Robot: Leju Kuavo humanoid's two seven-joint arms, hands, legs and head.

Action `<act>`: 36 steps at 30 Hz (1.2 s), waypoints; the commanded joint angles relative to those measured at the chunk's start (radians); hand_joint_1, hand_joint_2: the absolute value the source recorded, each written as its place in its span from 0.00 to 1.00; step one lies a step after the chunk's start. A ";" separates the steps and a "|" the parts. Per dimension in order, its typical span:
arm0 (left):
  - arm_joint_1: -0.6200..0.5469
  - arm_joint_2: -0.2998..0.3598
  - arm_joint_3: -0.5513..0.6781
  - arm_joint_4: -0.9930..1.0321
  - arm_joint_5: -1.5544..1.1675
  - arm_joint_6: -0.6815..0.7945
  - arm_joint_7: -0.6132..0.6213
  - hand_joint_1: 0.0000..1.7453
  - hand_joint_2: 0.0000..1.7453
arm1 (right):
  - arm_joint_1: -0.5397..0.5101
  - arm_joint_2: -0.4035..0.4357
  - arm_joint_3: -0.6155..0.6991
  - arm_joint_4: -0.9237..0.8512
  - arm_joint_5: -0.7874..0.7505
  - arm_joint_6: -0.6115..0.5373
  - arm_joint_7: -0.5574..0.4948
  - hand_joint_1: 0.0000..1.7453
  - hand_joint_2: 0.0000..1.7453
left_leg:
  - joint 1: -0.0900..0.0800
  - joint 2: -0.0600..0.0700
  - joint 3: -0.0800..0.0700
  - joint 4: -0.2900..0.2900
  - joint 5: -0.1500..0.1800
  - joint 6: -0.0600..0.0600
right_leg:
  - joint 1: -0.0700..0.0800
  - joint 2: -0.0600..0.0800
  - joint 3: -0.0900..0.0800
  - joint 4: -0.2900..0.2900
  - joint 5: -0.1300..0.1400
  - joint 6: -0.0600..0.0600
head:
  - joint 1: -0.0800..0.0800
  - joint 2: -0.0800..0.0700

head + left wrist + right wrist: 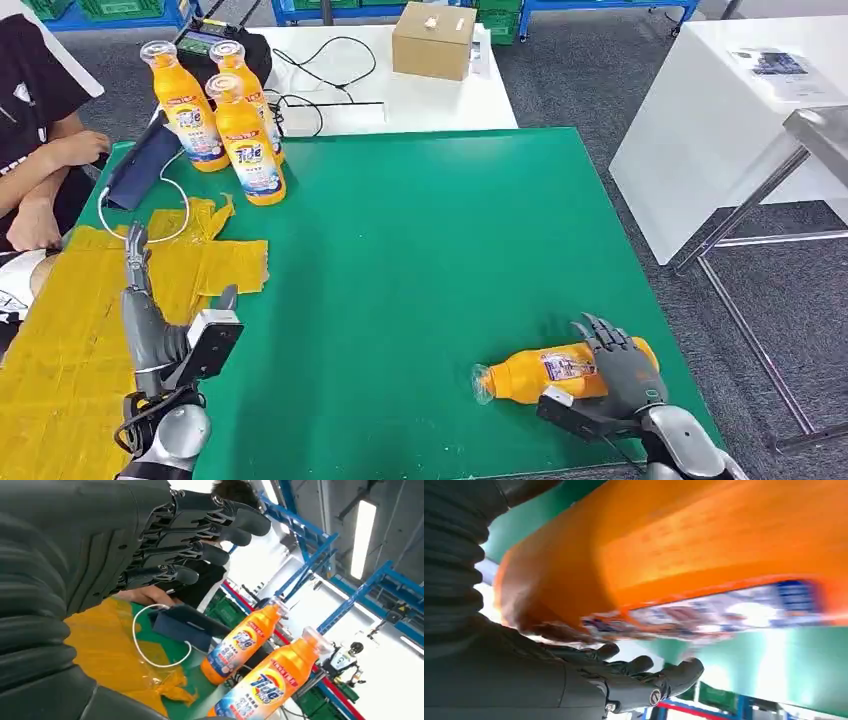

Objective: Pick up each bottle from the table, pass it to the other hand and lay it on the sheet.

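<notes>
Near the table's right front corner, the right hand rests open over a lying bottle; its round side could roll free. The left hand waits, fingers spread, over the yellow sheet.

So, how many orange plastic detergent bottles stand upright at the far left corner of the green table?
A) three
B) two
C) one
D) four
A: the head view shows three orange plastic detergent bottles standing upright in a cluster at the far left of the green table, while a fourth orange bottle lies on its side under the right robot hand.
</notes>
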 commanded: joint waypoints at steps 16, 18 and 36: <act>-0.016 0.005 -0.033 0.027 -0.008 -0.025 0.011 0.00 1.00 | -0.095 0.124 -0.021 0.155 0.131 -0.058 0.004 1.00 1.00 | 0.000 0.002 0.001 -0.002 0.002 0.002 | 0.001 -0.002 0.012 -0.004 0.005 0.001 | 0.000 0.000; -0.004 0.002 -0.036 0.002 0.033 -0.074 0.011 0.00 1.00 | -0.117 0.178 -0.052 0.140 0.199 -0.169 -0.003 1.00 1.00 | 0.000 0.002 0.000 -0.002 0.002 0.002 | 0.001 -0.001 0.012 -0.004 0.005 0.001 | 0.000 0.000; 0.027 0.021 -0.271 -0.114 0.440 -0.646 -0.087 0.00 1.00 | -0.205 0.619 0.000 -0.161 -0.488 -0.450 -0.452 1.00 1.00 | 0.000 0.004 -0.007 -0.001 0.002 0.001 | 0.001 0.000 0.005 0.000 0.004 0.000 | 0.000 0.000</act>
